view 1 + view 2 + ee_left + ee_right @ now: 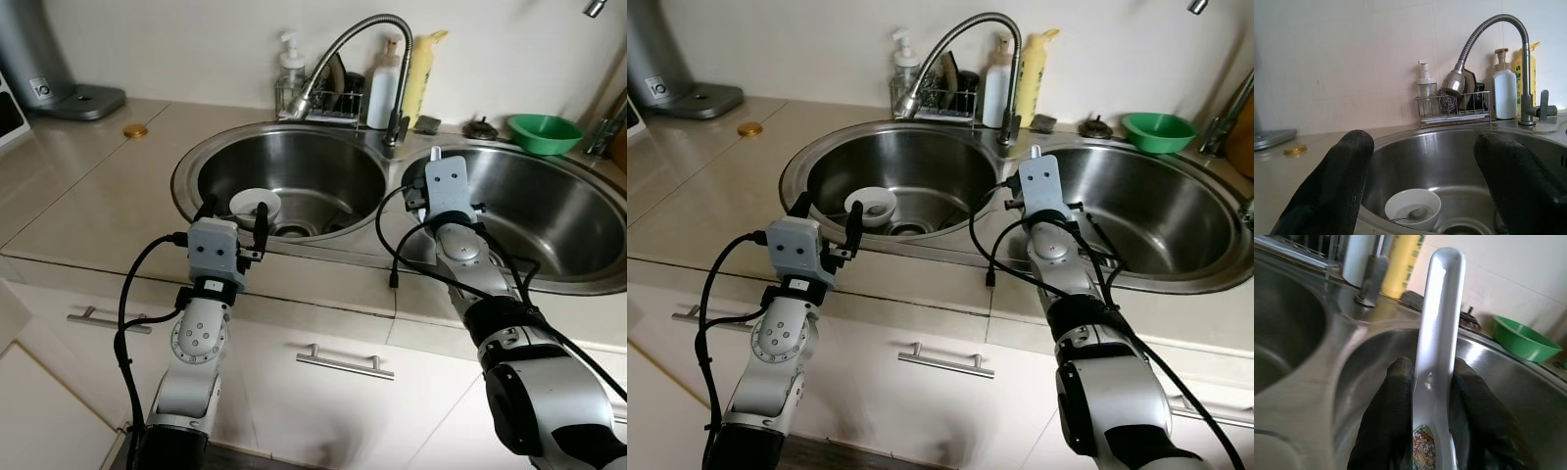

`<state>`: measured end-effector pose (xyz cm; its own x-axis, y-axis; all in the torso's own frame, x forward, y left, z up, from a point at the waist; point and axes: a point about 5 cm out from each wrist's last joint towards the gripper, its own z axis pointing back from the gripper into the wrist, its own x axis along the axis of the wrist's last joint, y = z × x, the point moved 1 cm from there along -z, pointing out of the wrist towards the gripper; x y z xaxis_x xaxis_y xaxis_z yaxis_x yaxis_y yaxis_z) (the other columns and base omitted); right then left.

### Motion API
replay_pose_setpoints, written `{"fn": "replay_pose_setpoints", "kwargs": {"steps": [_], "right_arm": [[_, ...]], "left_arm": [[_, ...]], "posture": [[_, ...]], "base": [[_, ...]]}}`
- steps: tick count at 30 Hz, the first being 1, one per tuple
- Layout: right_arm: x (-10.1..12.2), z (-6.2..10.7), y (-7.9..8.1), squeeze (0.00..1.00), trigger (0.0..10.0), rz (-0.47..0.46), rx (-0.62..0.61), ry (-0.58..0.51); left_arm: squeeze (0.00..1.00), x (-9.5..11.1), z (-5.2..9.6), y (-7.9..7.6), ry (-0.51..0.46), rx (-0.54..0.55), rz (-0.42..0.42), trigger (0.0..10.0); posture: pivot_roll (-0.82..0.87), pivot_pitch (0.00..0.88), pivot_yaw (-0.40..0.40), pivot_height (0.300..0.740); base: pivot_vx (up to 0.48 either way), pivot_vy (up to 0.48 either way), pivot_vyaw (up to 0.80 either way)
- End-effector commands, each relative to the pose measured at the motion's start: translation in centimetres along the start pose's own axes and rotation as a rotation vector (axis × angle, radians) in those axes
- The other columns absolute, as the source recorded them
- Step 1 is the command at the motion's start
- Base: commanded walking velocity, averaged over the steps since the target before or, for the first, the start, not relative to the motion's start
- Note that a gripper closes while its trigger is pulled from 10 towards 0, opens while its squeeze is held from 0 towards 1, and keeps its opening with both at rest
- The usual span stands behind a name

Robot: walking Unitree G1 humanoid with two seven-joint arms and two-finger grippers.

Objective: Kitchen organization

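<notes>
Over the near rim of the left basin (pixel 323 162), the left gripper (pixel 233 217) hangs with its two black fingers (pixel 1332 191) spread wide and nothing between them. Just beyond it, on the basin floor beside the drain, sits a white bowl (pixel 255 204) with a metal spoon (pixel 1413 215) lying inside.

The right gripper (pixel 1427 396) is at the near left edge of the right basin (pixel 558 215), its fingers clenched on the handle of a white ceramic spoon (pixel 1439 323). The handle stands up past the fingertips and bears a small coloured pattern low down between them.

The faucet (pixel 353 44) arches from the divider between the basins, its head over the left one. Behind the left basin a wire rack (pixel 318 101) holds a scrubber, with a pump bottle (pixel 290 69) at its left. A white bottle (pixel 383 83) and a yellow bottle (pixel 419 73) stand right of it. A green bowl (pixel 544 132) rests behind the right basin, and a gold lid (pixel 135 130) lies on the counter (pixel 88 186) well to the left.
</notes>
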<state>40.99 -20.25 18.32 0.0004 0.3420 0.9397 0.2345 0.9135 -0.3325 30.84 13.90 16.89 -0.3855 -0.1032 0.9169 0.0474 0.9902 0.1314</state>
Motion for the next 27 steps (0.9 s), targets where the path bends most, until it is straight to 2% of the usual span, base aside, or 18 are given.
{"fn": "replay_pose_setpoints", "kwargs": {"steps": [1, 2, 5, 6, 10, 12, 13, 14, 15, 16, 22, 27], "right_arm": [[-0.6, -0.3, -1.6, 0.0, 10.0, -0.003, -0.069, 0.048], [-1.2, -0.3, -2.8, 0.0, 10.0, 0.003, -0.111, 0.076], [-2.3, -0.1, -4.4, 0.0, 10.0, 0.026, -0.169, 0.124], [-2.3, -0.1, -4.4, 0.0, 10.0, 0.026, -0.169, 0.124], [-3.5, 0.2, -6.1, 0.0, 10.0, 0.032, -0.224, 0.165], [-3.8, 0.4, -6.2, 0.0, 10.0, 0.027, -0.217, 0.171], [-4.0, 0.4, -6.2, 0.27, 10.0, 0.028, -0.216, 0.175], [-4.1, 0.5, -6.2, 0.61, 10.0, 0.027, -0.216, 0.177], [-4.1, 0.5, -6.2, 0.61, 10.0, 0.026, -0.217, 0.178], [-4.4, 0.6, -6.3, 1.0, 10.0, 0.013, -0.218, 0.187], [-4.6, 0.7, -6.4, 1.0, 10.0, -0.01, -0.225, 0.178], [-4.2, 0.7, -5.7, 1.0, 10.0, -0.041, -0.201, 0.146]], "left_arm": [[0.0, 0.0, -0.1, -0.1, 0.008, -0.015, -0.005, 10.0], [0.0, -0.2, 0.1, 0.0, 0.014, -0.01, -0.006, 10.0], [0.0, -0.4, 0.2, 0.0, 0.024, -0.009, -0.002, 10.0], [0.0, -0.4, 0.2, 0.0, 0.024, -0.009, -0.002, 10.0], [0.0, -0.5, 0.1, -0.5, 0.028, -0.025, 0.006, 10.0], [0.0, -0.5, 0.0, -0.6, 0.029, -0.028, 0.008, 10.0], [0.0, -0.5, 0.0, -0.6, 0.03, -0.03, 0.008, 10.0], [0.0, -0.5, 0.0, -0.6, 0.03, -0.03, 0.009, 10.0], [0.0, -0.5, 0.0, -0.6, 0.03, -0.031, 0.009, 10.0], [0.0, -0.6, 0.0, -0.6, 0.031, -0.034, 0.009, 10.0], [0.0, -0.7, -0.1, -0.5, 0.036, -0.036, 0.01, 10.0], [0.0, -0.9, 0.0, -0.6, 0.041, -0.039, 0.013, 10.0]], "posture": [[0.13, 0.0, -0.044, 0.74], [0.13, 0.0, -0.044, 0.74], [0.12, 0.0, -0.043, 0.74], [0.12, 0.0, -0.043, 0.74], [0.11, 0.0, -0.036, 0.74], [0.1, 0.0, -0.032, 0.74], [0.1, 0.0, -0.032, 0.74], [0.1, 0.0, -0.028, 0.74], [0.1, 0.0, -0.028, 0.74], [0.1, 0.0, -0.026, 0.74], [0.1, 0.0, -0.023, 0.74], [0.1, 0.0, -0.023, 0.74]], "base": [[0.0, 0.0, 0.0], [0.0, 0.0, 0.0], [0.0, 0.0, 0.0], [0.0, 0.0, 0.0], [0.0, 0.0, 0.0], [0.0, 0.0, 0.0], [0.0, 0.0, 0.0], [0.0, 0.0, 0.0], [0.0, 0.0, 0.0], [0.0, 0.0, 0.0], [0.0, 0.0, 0.0], [0.0, 0.0, 0.0]]}}
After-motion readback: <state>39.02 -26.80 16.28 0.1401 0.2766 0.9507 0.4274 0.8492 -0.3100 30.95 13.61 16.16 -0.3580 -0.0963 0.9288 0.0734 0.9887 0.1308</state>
